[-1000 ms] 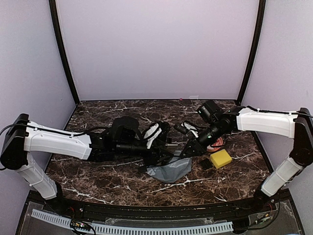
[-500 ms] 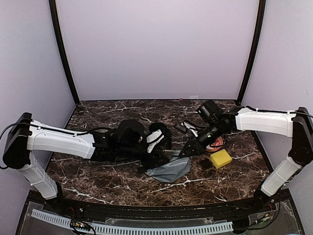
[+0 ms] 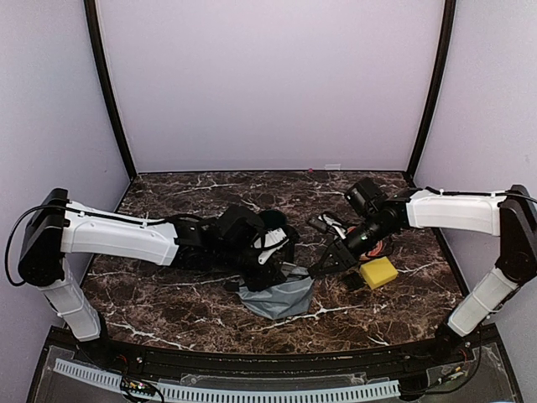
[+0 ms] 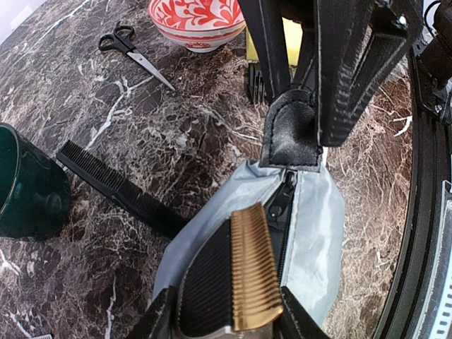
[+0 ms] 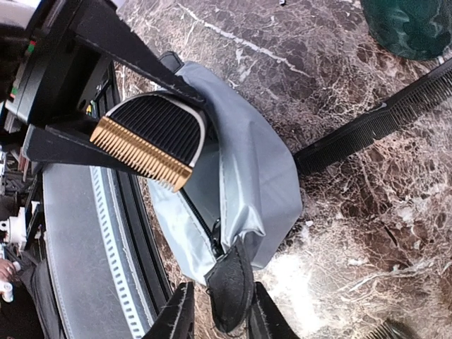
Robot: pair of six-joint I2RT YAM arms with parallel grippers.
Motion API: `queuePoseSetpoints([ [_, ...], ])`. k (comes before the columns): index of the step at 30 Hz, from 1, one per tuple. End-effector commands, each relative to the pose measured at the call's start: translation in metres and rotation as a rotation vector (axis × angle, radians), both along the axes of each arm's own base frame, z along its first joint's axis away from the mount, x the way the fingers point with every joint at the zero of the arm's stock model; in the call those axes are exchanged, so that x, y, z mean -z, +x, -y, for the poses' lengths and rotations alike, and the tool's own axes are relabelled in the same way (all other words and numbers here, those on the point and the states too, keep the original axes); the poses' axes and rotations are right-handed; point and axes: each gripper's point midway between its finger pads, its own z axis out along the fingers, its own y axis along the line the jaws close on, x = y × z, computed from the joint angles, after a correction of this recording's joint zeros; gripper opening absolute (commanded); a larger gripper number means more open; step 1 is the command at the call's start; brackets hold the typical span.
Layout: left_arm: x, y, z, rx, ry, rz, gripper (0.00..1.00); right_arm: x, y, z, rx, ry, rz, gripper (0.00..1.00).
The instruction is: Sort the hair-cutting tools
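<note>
The left fingers (image 4: 161, 321) are clamped on the one tapered black clipper (image 4: 233, 282) with a gold toothed blade, held over the zip of the single grey fabric pouch (image 4: 314, 233); the right fingers (image 5: 182, 318) are partly open around the pouch's black pull tab (image 5: 227, 282); one long black comb (image 4: 116, 187) lies on the marble bench (image 4: 176, 120), its end meeting the pouch, beside one dark green cup (image 4: 28, 187); one pair of dark-handled scissors (image 4: 134, 49) lies near one red-and-white patterned bowl (image 4: 198, 18); one yellow block (image 3: 377, 271) sits nearby
</note>
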Motion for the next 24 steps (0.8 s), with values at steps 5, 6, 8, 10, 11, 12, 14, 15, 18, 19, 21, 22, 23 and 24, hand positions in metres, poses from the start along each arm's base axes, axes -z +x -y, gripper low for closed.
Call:
queuePoseSetpoints([
  [5,-0.014,-0.003,0.001,0.005,0.01,-0.005,0.0,-0.002,-0.002,-0.003,0.001,0.044,-0.059,0.28],
  [6,-0.015,-0.004,0.001,0.006,0.012,-0.005,0.0,-0.001,-0.001,-0.002,0.003,0.041,-0.064,0.29],
  [8,-0.018,-0.007,0.002,0.015,0.01,-0.007,0.0,0.0,-0.001,-0.003,0.005,0.039,-0.074,0.29],
  [10,-0.019,-0.009,0.002,0.019,0.01,-0.007,0.0,-0.001,-0.002,-0.004,0.0,0.046,-0.085,0.29],
  [11,-0.02,-0.01,0.001,0.021,0.01,-0.007,0.0,-0.003,-0.003,-0.005,-0.002,0.053,-0.088,0.28],
  [12,-0.02,-0.01,0.001,0.02,0.012,-0.007,0.0,0.002,-0.003,-0.006,-0.005,0.047,-0.113,0.27],
  [14,-0.02,-0.01,0.001,0.013,0.012,-0.004,0.0,0.003,-0.004,-0.008,-0.012,0.052,-0.136,0.25],
  [15,-0.022,-0.01,0.001,0.01,0.006,-0.003,0.0,0.004,-0.005,-0.009,-0.015,0.053,-0.146,0.25],
  [18,-0.024,-0.011,0.002,0.008,-0.005,0.001,0.0,0.008,-0.006,-0.01,-0.018,0.048,-0.167,0.26],
  [19,-0.025,-0.011,0.002,0.006,-0.006,0.002,0.0,0.01,-0.008,-0.01,-0.022,0.044,-0.171,0.27],
  [21,-0.025,-0.011,0.002,0.005,-0.008,0.005,0.0,0.012,-0.011,-0.011,-0.03,0.038,-0.18,0.27],
  [22,-0.025,-0.012,0.002,0.007,-0.007,0.004,0.0,0.013,-0.012,-0.012,-0.034,0.038,-0.185,0.24],
  [23,-0.025,-0.012,0.002,0.011,-0.008,0.001,0.0,0.012,-0.013,-0.013,-0.036,0.041,-0.188,0.18],
  [24,-0.024,-0.014,0.002,0.017,-0.008,-0.002,0.0,0.011,-0.013,-0.013,-0.038,0.046,-0.189,0.12],
])
